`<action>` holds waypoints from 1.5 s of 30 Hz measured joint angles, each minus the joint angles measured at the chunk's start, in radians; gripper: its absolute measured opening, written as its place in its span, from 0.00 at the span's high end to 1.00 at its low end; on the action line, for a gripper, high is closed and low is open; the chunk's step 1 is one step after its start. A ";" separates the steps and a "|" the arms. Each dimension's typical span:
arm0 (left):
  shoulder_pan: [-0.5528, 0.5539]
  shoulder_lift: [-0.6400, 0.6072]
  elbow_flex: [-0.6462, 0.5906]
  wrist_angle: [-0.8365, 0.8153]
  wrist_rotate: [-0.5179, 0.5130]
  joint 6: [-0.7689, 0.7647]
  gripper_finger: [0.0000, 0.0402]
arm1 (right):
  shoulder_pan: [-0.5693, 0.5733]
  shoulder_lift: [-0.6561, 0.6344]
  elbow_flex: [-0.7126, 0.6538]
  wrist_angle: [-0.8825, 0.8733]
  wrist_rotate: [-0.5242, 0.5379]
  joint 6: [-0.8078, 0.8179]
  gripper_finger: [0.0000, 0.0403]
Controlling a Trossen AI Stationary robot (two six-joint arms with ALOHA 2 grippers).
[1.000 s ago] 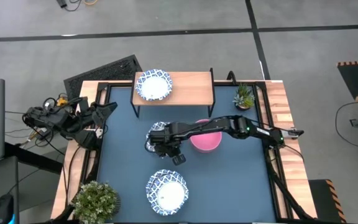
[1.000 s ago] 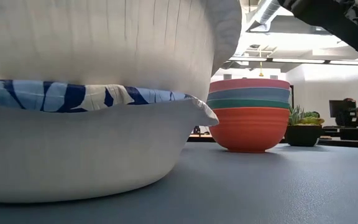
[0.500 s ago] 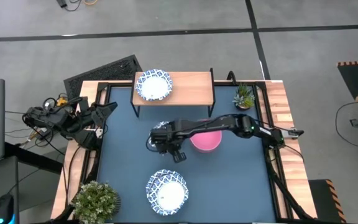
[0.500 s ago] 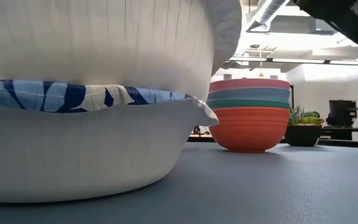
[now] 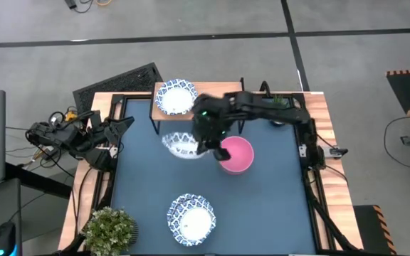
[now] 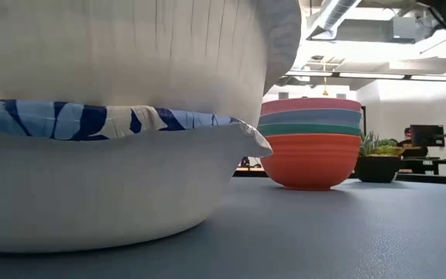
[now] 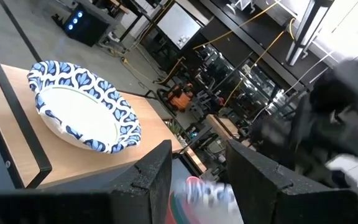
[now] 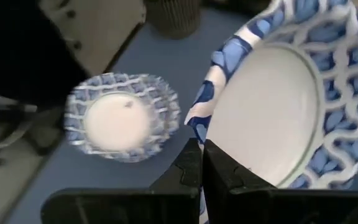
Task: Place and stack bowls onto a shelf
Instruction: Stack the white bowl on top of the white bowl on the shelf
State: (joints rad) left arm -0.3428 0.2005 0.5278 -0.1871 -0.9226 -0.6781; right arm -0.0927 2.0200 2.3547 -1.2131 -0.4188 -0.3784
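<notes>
High view shows the right gripper [image 5: 203, 142] pinched shut on the rim of a blue-patterned bowl [image 5: 181, 144], lifted just in front of the shelf [image 5: 219, 99]; carrying it level and lowering it squarely into the bowl on the shelf [image 5: 176, 97] seems the best way to stack it.

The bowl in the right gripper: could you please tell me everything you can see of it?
The bowl is round and white inside, with a blue patterned rim, and looks like thin disposable paper. The right gripper is shut on its rim, holding it tilted above the blue table, between the shelf and the pink bowl.
</notes>
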 joint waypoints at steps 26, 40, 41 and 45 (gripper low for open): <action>0.000 0.002 0.000 -0.045 -0.006 -0.049 0.66 | -0.177 0.143 0.002 0.326 0.582 -0.411 0.95; 0.000 0.002 0.000 -0.058 -0.045 -0.041 0.66 | -0.207 0.163 -0.024 0.317 0.517 -0.397 0.92; 0.000 0.002 0.000 -0.058 -0.049 -0.041 0.66 | -0.210 0.162 -0.024 0.323 0.517 -0.397 0.90; 0.000 0.002 0.000 -0.058 -0.053 -0.042 0.66 | -0.213 0.161 -0.023 0.332 0.516 -0.401 0.86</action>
State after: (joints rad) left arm -0.3428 0.2028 0.5282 -0.2455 -0.9760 -0.7197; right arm -0.3056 2.1811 2.3318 -0.8807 0.0971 -0.7791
